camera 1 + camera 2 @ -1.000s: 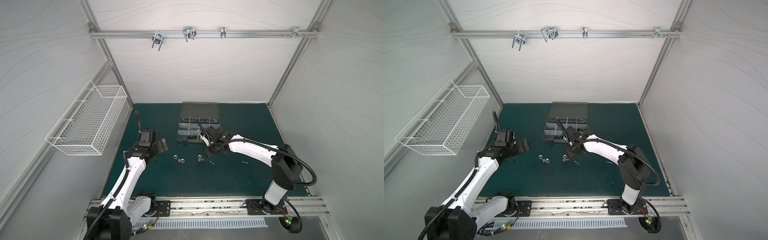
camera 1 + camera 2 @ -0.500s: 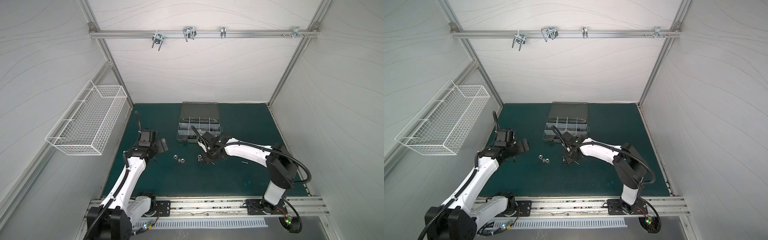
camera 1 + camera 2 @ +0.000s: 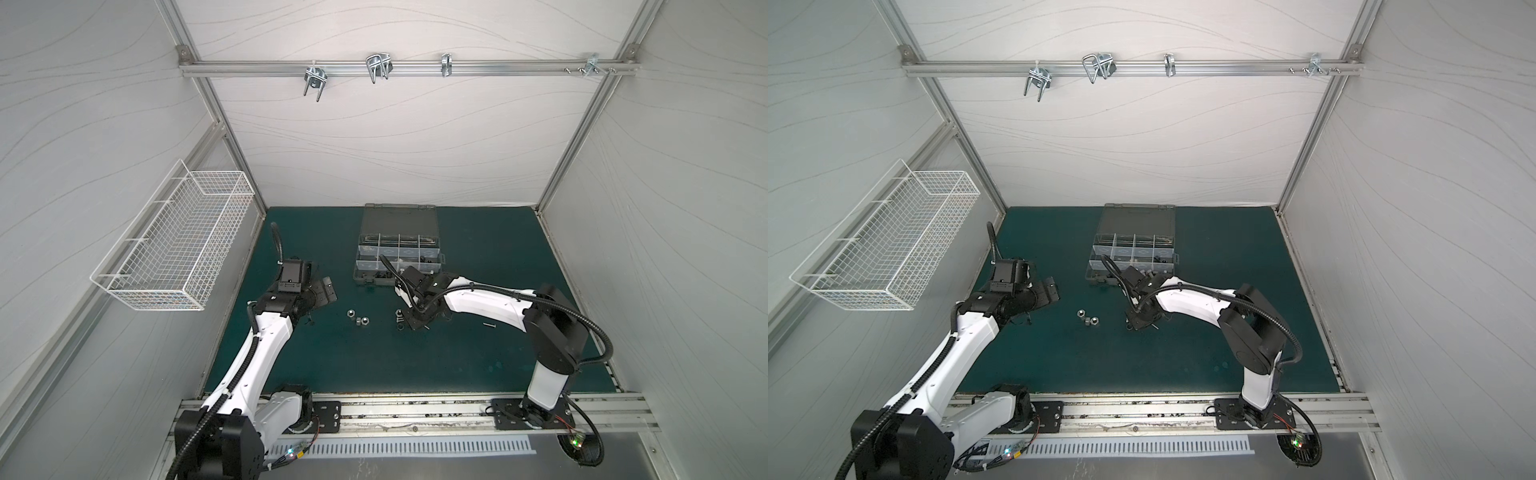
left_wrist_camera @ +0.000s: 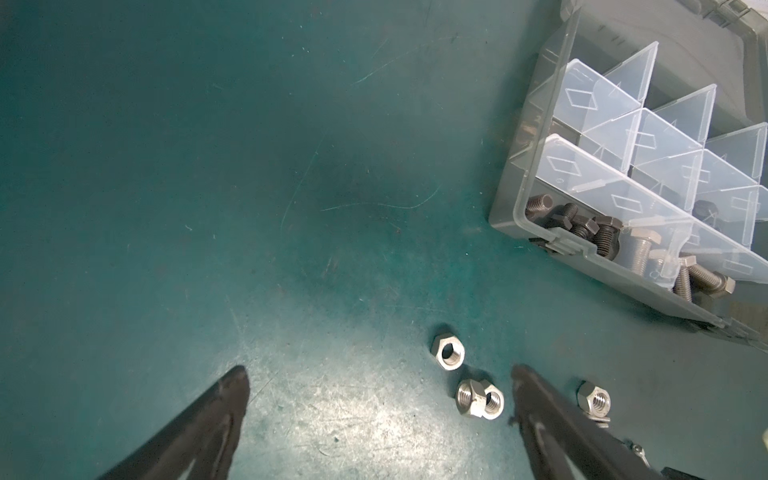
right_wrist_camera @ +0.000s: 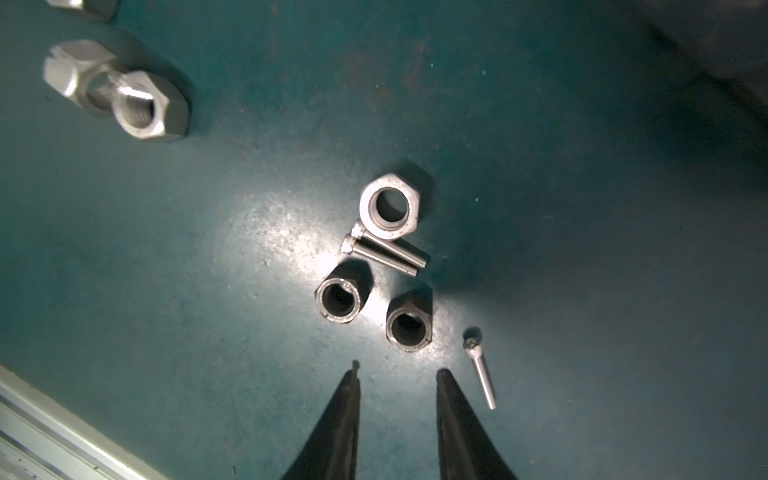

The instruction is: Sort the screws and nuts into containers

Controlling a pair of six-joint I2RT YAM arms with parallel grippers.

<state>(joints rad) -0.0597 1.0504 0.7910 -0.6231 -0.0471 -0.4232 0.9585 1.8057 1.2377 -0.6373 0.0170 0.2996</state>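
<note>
Right end effector (image 5: 398, 374) near black nuts (image 5: 409, 322)

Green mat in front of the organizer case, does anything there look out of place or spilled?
Yes. Unsorted hardware lies loose on the mat: three silver nuts, then a cluster of nuts and thin screws by the right end effector. In a top view, one more thin screw lies alone farther right. Nothing looks damaged.
</note>
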